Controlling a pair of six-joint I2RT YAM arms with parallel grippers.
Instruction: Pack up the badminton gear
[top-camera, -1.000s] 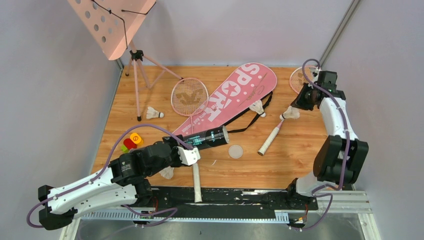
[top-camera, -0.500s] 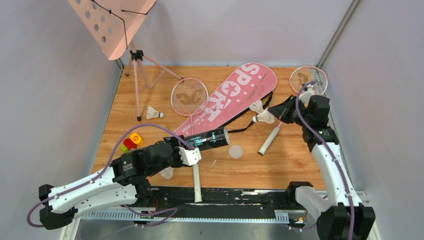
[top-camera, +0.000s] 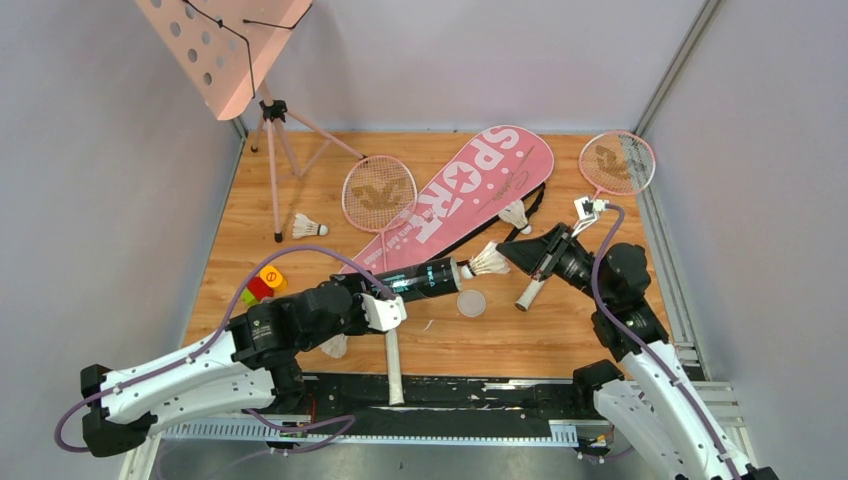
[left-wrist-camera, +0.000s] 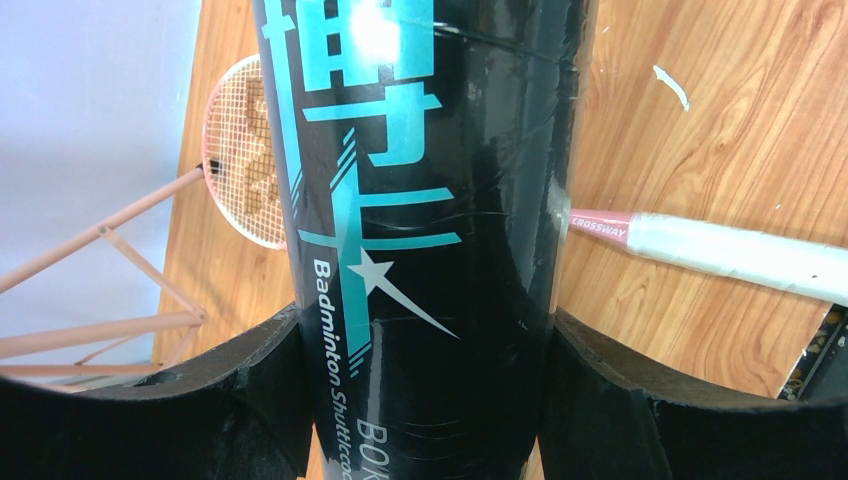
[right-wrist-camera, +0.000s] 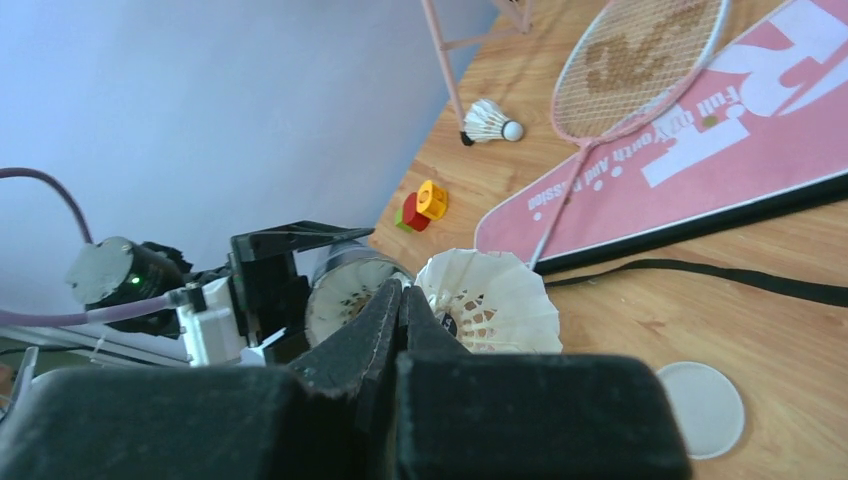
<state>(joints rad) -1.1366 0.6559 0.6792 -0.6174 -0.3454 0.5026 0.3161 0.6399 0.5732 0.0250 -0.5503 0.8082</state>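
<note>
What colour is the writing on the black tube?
Turquoise, with smaller whitish words, on the tube. The left wrist view shows it best.

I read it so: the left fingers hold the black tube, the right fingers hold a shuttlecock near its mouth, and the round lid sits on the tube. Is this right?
Not quite. The round lid is off: it lies on the table beside the tube, as the top view shows. The left fingers do hold the tube, the right fingers the shuttlecock.
</note>
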